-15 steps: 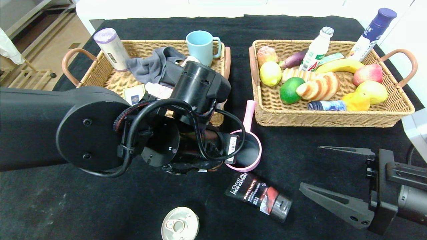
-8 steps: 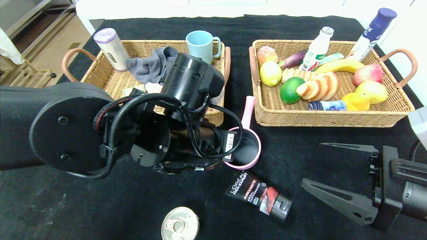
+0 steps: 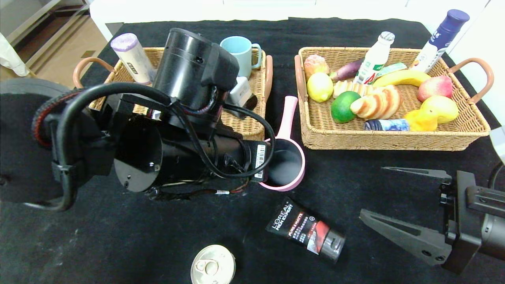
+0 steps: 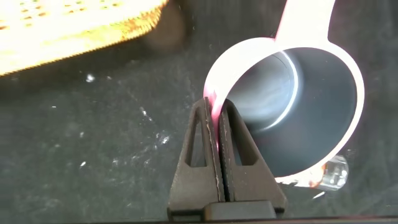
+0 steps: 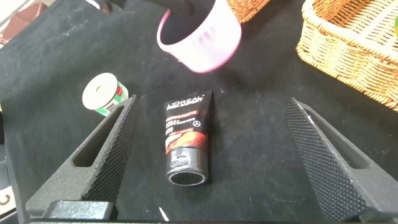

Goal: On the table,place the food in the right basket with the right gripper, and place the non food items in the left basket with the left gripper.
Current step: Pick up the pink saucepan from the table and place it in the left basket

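Left gripper (image 4: pixel 217 121) clamped tight on pink ladle (image 3: pixel 285 157) rim at frame center, lifted between 2 baskets, right gripper (image 3: pixel 398 197) spread wide, holding nothing, lower right, near black tube (image 3: pixel 305 230)

Left gripper (image 4: pixel 218 124) clamped shut mid-table; right gripper (image 3: pixel 394 197) parked, jaws wide

left gripper (image 4: pixel 217 121) lifted pink cup (image 3: pixel 285 165)

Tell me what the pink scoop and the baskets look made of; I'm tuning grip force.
Pink scoop: smooth glossy plastic by its look, thin rim pinched by the left gripper. Left basket and right basket: woven wicker, matte tan, visible weave.
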Motion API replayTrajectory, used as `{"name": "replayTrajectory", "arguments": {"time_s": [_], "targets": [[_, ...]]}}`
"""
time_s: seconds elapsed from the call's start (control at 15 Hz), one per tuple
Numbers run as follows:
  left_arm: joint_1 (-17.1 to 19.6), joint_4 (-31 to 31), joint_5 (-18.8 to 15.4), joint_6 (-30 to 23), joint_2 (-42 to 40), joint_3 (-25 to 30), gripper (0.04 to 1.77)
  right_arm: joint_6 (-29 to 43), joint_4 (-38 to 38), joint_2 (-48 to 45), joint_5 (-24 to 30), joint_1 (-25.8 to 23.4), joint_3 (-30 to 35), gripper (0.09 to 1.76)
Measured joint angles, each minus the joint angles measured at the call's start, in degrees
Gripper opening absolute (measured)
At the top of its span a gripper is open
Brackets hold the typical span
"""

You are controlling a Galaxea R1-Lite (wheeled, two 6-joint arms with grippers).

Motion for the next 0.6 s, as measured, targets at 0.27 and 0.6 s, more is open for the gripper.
{"name": "replayTrajectory", "arguments": {"time_s": [0.27, 0.6], "targets": [[1.57, -1.33, 0.0, 0.07, -2.78, 0.3, 0.12, -0.09, 0.0, 0.59, -0.06, -0.24, -0.04, 1.71], [6.14, -2.84, -0.02, 0.35, -5.1, -0.68, 0.12, -0.16, 0.0, 1.44, -0.11, -0.27, 0.21, 1.71]]}}
